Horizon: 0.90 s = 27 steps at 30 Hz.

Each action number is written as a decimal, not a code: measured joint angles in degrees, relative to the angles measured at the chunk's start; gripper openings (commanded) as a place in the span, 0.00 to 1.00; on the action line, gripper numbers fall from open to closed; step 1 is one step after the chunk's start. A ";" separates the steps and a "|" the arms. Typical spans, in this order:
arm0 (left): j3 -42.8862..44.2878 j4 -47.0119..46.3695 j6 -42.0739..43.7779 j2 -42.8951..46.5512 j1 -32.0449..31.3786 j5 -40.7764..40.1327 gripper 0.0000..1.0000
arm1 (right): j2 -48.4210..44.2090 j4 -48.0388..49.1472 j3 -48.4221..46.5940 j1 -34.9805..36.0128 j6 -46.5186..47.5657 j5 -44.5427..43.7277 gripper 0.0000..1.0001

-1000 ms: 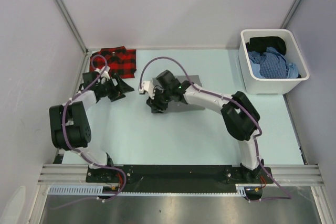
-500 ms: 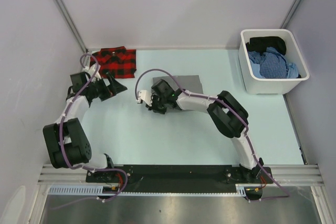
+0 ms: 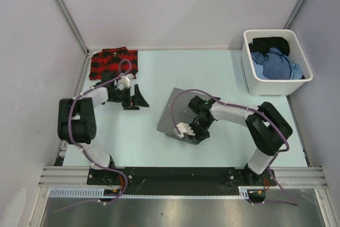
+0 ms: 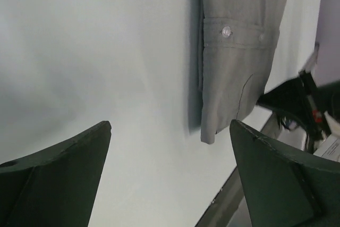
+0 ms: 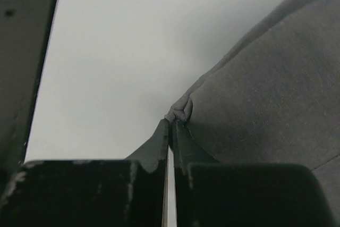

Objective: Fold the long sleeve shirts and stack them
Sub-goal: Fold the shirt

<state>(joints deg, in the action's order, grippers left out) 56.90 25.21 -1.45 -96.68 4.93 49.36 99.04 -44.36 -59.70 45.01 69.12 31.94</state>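
The grey shirt (image 3: 178, 111) lies folded and turned at an angle in the middle of the table. My right gripper (image 3: 190, 133) is at its near edge, shut on a pinch of the cloth; the right wrist view shows the fingers (image 5: 159, 142) closed on the bunched grey fabric (image 5: 265, 94). The red-and-black plaid shirt (image 3: 112, 63) lies folded at the far left corner. My left gripper (image 3: 142, 100) is open and empty, between the two shirts. In the left wrist view a buttoned grey cuff (image 4: 234, 67) lies ahead of the spread fingers (image 4: 58, 179).
A white bin (image 3: 249, 75) at the far right holds blue and black clothes. Grey walls close the table on the left, back and right. The arm bases sit on a black rail (image 3: 175, 176) at the near edge.
My right gripper has dragged the grey shirt from the table's middle-back toward the near side and turned it. My left gripper has swung right, away from the plaid shirt.
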 measured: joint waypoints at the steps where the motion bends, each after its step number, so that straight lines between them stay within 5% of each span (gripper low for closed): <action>1: 0.07 -0.17 -0.15 -1.88 -2.36 0.96 0.97 | -0.85 -1.68 1.60 -1.51 2.71 0.26 0.07; 8: -0.81 -11.52 -11.69 -10.23 -12.61 5.55 0.77 | -7.08 -8.24 7.41 -7.63 12.50 -3.23 0.53; 13: -2.03 -22.45 -21.03 -12.37 -15.50 4.96 0.72 | -8.35 -12.02 6.03 -9.86 10.95 -3.65 0.65; 27: -3.76 -39.28 -36.20 -17.44 -25.40 5.62 0.69 | -5.60 -13.75 -13.16 -26.14 -10.62 3.69 0.66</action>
<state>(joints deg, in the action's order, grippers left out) 53.15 -14.06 -37.65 -114.13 -20.47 54.98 93.45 -58.11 -72.86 18.87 58.50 35.64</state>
